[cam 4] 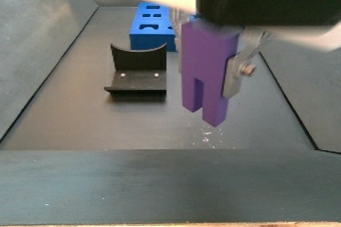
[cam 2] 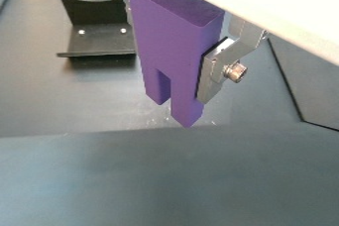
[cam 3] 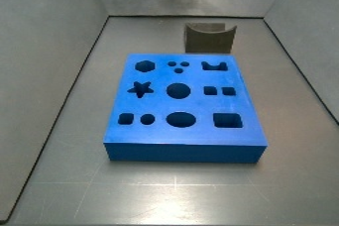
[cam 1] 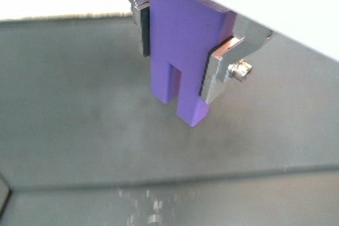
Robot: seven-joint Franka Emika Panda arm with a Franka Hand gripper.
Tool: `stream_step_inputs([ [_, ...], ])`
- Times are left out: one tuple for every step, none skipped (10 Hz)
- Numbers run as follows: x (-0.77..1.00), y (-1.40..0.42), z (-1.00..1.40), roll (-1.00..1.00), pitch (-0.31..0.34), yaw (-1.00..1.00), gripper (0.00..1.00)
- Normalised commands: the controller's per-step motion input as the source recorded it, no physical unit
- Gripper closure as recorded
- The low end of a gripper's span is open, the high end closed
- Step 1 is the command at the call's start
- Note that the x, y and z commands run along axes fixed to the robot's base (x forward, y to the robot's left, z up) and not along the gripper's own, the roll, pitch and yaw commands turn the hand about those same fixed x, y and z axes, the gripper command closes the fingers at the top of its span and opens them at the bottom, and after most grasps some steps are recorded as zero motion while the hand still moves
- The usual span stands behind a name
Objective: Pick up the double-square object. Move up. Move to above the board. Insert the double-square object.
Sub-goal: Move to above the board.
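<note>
1. The board (cam 3: 181, 106) is seen lying flat on the grey floor in a side view, its shaped cut-outs open and unoccupied; only a blue corner of it (cam 4: 152, 24) shows behind the fixture (cam 4: 138, 70) in another side view.
2. The fixture, a dark L-shaped bracket on its base plate, stands between the board and the gripper's position and is also seen in a wrist view (cam 2: 95, 27).
3. The double-square object (cam 4: 208, 70) is held upright above the bare floor, well apart from the board, its notched lower end pointing down and clear of the surface.
4. The gripper (cam 4: 221, 60) is closed onto the purple peg — a silver finger (cam 2: 225, 63) is pressed against its side, gripping the upper part, as both wrist views show.
5. Risks, as judged from here:
   - The fixture could be clipped if the peg is carried across too low.
   - The peg could jam on a cut-out rim if its two-pronged end is not matched in rotation — the hold is narrow, so a knock might tilt it.
</note>
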Motion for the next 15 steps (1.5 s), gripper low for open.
stream_step_inputs([
  [0.13, 0.43, 0.99, -0.15, 0.075, -0.03, 1.0],
  [0.11, 0.34, 0.87, -0.16, 0.074, -0.03, 1.0],
  [0.07, 0.2, 0.62, -0.16, 0.07, -0.03, 1.0],
  [0.05, 0.13, 0.44, -0.15, 0.064, -0.03, 1.0],
  [0.03, 0.09, 0.21, -0.14, 0.064, -0.03, 1.0],
  [-0.03, -1.0, 0.16, -0.12, 0.072, 1.0, 1.0],
  [-0.03, -1.0, 0.15, -0.11, 0.07, 1.0, 1.0],
  [-0.03, -1.0, 0.16, -0.08, 0.057, 1.0, 1.0],
  [-0.04, -1.0, 0.15, -0.08, 0.038, 1.0, 1.0],
  [-0.04, -1.0, 0.15, -0.07, 0.037, 1.0, 1.0],
  [-0.03, -1.0, 0.16, -0.05, 0.029, 1.0, 1.0],
  [-0.04, -1.0, 0.16, -0.04, 0.024, 1.0, 1.0],
  [-0.04, -1.0, 0.16, -0.03, 0.01, 1.0, 1.0],
  [-0.04, -1.0, 0.16, -0.01, 0.007, 1.0, 1.0],
  [-0.04, -1.0, 0.16, 0.01, 0.003, 0.84, 1.0],
])
